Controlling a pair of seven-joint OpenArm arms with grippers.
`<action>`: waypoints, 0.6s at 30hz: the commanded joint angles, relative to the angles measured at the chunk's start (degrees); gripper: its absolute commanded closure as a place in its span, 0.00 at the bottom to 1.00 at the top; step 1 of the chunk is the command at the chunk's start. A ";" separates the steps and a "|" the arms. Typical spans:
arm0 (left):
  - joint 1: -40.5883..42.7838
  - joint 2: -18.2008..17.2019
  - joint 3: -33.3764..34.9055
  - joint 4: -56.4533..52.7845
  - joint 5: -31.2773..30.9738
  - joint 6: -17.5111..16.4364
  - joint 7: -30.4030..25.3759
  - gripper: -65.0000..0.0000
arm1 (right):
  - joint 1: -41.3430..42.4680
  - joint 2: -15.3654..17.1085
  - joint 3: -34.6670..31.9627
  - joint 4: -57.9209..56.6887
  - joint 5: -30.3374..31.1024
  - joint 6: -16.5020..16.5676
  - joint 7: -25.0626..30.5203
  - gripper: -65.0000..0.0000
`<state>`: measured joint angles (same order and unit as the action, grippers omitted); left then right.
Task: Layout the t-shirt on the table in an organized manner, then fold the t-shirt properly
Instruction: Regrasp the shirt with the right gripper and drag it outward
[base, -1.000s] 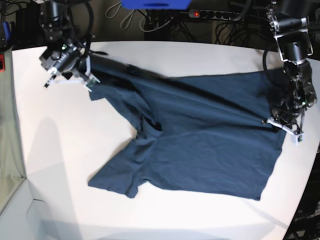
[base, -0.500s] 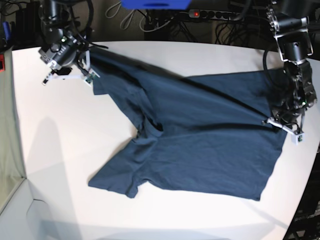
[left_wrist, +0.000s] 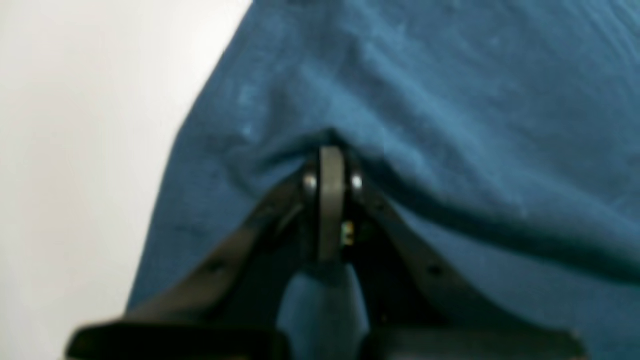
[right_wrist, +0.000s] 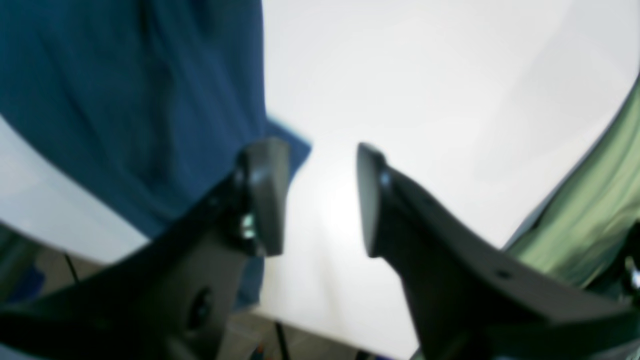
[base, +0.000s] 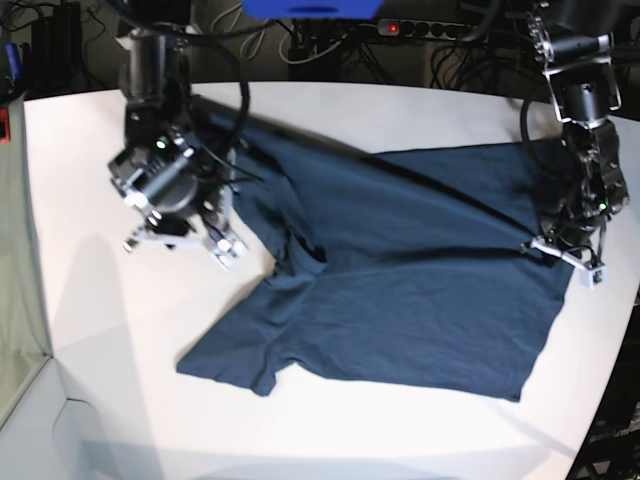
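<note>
Your left pincer (base: 566, 255) is clenched on the t-shirt (base: 400, 270); your right pincer (base: 180, 240) is released and empty.

You see the dark navy t-shirt spread over the middle of the white table (base: 90, 330), still rumpled, one sleeve pointing toward the near edge and a long crease running across the cloth. In the left wrist view the left pincer (left_wrist: 330, 165) has its jaws closed together with a fold of the t-shirt (left_wrist: 450, 100) bunched around the tips, at the shirt's edge on the base view's right side. In the right wrist view the right pincer (right_wrist: 317, 195) has its jaws spread apart with only bare table (right_wrist: 425, 100) between them; the t-shirt (right_wrist: 125, 100) lies just beside one finger. In the base view this pincer hovers at the shirt's upper-left side.
</note>
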<state>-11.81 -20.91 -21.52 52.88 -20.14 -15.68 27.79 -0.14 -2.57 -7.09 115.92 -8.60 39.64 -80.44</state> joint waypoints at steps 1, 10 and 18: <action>-0.54 -0.32 0.11 0.44 0.32 -0.19 1.44 0.99 | 1.59 -1.17 -2.09 0.61 0.38 0.36 0.44 0.53; -0.54 -0.24 -0.24 0.44 0.23 -0.19 1.44 0.99 | 0.63 -2.40 -15.72 -0.09 0.38 0.36 2.95 0.44; -0.45 -0.24 -0.33 0.44 0.23 -0.19 1.44 0.99 | -4.82 0.50 -15.54 -3.26 0.12 0.36 9.19 0.44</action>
<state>-11.86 -20.62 -21.80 52.90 -20.36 -15.84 27.97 -5.39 -1.58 -22.44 111.79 -9.06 39.64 -72.53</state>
